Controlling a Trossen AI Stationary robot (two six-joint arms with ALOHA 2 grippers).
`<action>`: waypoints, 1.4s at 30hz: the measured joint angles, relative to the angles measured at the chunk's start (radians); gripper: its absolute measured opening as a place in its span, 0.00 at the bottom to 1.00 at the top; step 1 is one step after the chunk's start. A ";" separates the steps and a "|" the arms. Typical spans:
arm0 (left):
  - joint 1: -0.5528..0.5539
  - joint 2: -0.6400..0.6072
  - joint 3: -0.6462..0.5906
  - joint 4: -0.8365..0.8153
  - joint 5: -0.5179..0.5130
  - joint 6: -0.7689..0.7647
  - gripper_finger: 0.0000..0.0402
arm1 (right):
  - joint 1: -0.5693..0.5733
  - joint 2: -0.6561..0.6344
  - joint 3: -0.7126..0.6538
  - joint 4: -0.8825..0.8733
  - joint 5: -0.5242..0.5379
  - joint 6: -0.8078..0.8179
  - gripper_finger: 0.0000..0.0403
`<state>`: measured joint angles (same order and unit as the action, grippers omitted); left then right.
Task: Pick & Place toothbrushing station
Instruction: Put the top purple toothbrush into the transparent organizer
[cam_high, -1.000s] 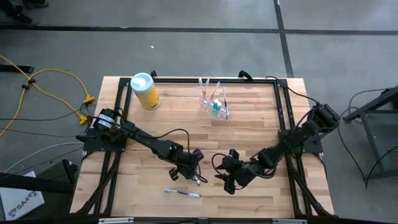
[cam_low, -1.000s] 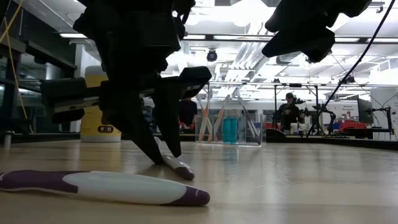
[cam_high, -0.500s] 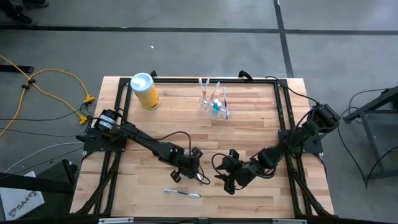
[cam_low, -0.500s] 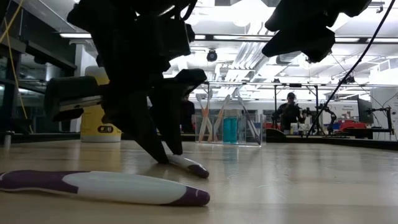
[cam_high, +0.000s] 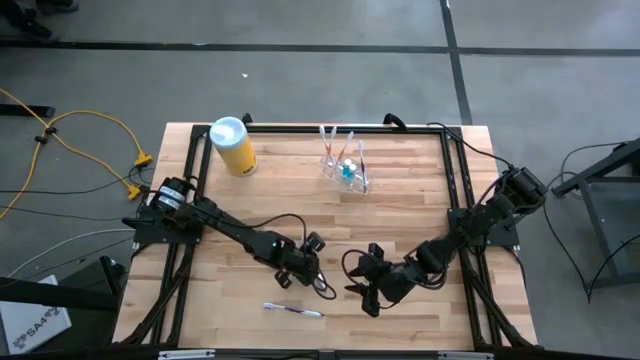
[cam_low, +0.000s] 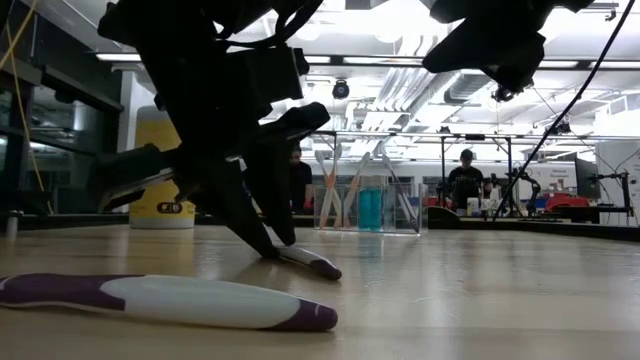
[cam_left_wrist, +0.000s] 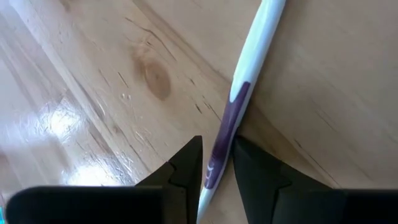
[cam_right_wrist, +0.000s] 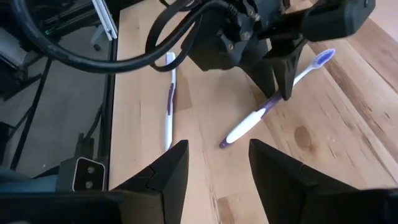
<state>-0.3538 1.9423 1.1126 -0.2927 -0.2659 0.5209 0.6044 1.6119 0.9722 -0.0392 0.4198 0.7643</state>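
Left gripper (cam_left_wrist: 216, 163) down on the table (cam_high: 400, 215), fingers (cam_left_wrist: 186, 165) narrowed around the purple-and-white toothbrush (cam_left_wrist: 239, 99) — handle between the pads, close on both sides, lying on the wood. In the low view, same gripper (cam_low: 268, 235) tilted, tips at the board, brush (cam_low: 310, 263) poking out past them. Right gripper (cam_right_wrist: 214, 165) hovering just beside, fingers part open, holding nothing. Second toothbrush (cam_high: 293, 310) near the front edge, apart from both. Station (cam_high: 345, 168) well away from the left gripper, toward the back of the table, upright with brushes inside; yellow canister (cam_high: 232, 146) off to its side.
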 joint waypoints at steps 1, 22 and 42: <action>0.000 0.000 -0.001 0.002 0.011 0.009 0.21 | 0.000 0.000 0.000 0.001 0.000 0.000 0.40; 0.056 0.085 0.002 0.125 0.147 0.020 0.15 | 0.005 0.000 0.000 0.033 -0.004 -0.001 0.40; 0.090 0.087 0.017 0.056 0.312 -0.206 0.08 | 0.005 0.000 0.000 0.036 -0.011 -0.005 0.40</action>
<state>-0.2641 2.0289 1.1297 -0.2367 0.0466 0.3149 0.6090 1.6119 0.9726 -0.0032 0.4091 0.7593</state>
